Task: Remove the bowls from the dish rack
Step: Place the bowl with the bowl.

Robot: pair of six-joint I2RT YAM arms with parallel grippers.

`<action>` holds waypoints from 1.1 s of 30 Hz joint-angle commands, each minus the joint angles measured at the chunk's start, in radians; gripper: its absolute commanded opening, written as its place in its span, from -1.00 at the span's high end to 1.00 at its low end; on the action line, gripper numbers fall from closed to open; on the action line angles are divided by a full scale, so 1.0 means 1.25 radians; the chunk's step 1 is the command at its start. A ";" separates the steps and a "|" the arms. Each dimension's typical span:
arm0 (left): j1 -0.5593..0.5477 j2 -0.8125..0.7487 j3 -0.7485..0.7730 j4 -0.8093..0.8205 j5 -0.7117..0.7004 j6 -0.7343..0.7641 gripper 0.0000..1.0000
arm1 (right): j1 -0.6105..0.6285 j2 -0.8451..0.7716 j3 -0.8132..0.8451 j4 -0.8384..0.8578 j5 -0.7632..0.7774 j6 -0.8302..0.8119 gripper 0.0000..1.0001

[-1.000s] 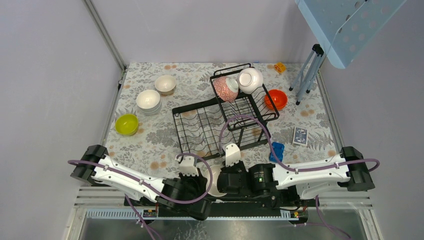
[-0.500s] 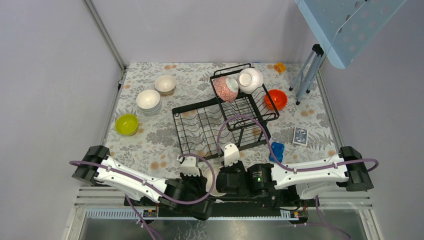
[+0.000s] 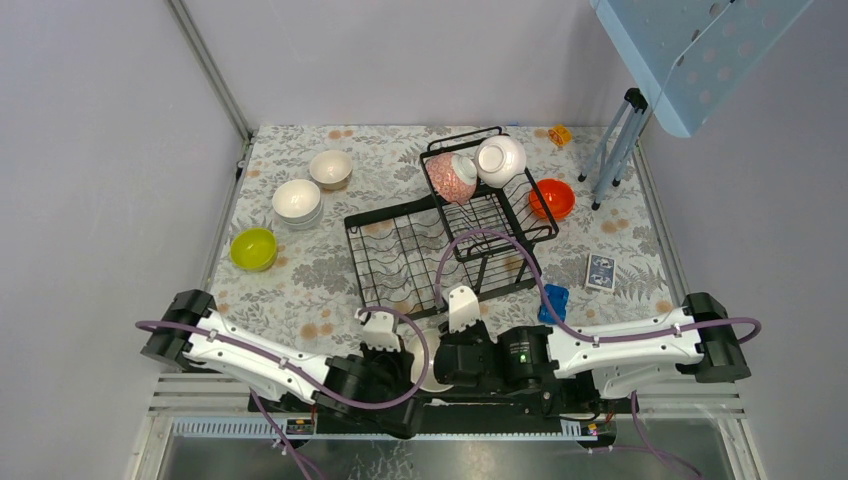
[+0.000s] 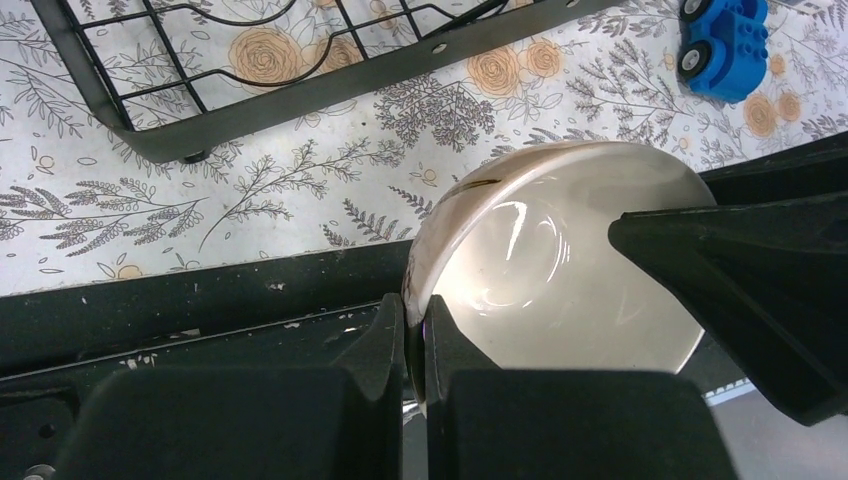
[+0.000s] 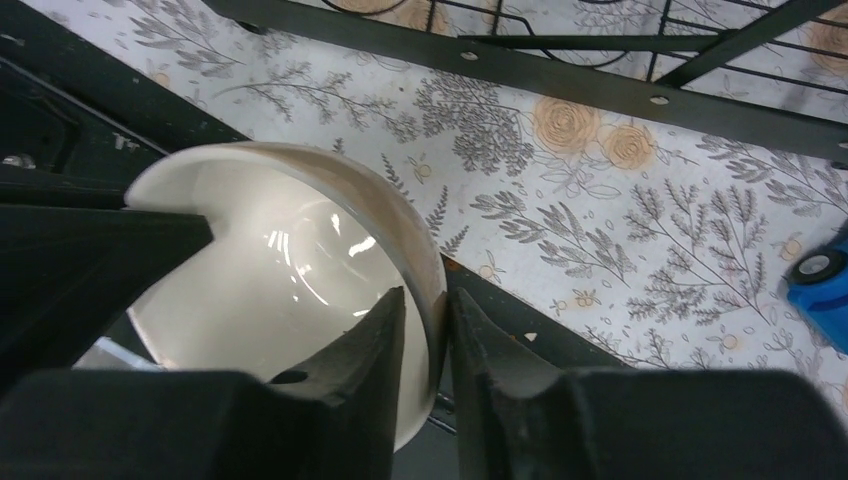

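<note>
Left pincer (image 4: 417, 345) pinches cream bowl (image 4: 560, 260) rim, right pincer opening around it, opposite sides.

From above, the cream bowl (image 3: 427, 366) shows only as a pale sliver between the two wrists; its near rim vanishes behind the left gripper (image 4: 417, 335) and the right gripper (image 5: 425, 325) in the wrist views; the dish rack (image 4: 300, 95) and blue toy block (image 4: 725, 45) run off the top edge; the card (image 3: 600, 271) on the bench (image 3: 300, 290) is too small to read.
</note>
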 commanded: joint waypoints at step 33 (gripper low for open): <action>0.314 -0.249 0.083 0.146 -0.098 0.394 1.00 | -0.003 -0.306 0.052 0.084 -0.167 -0.247 -0.99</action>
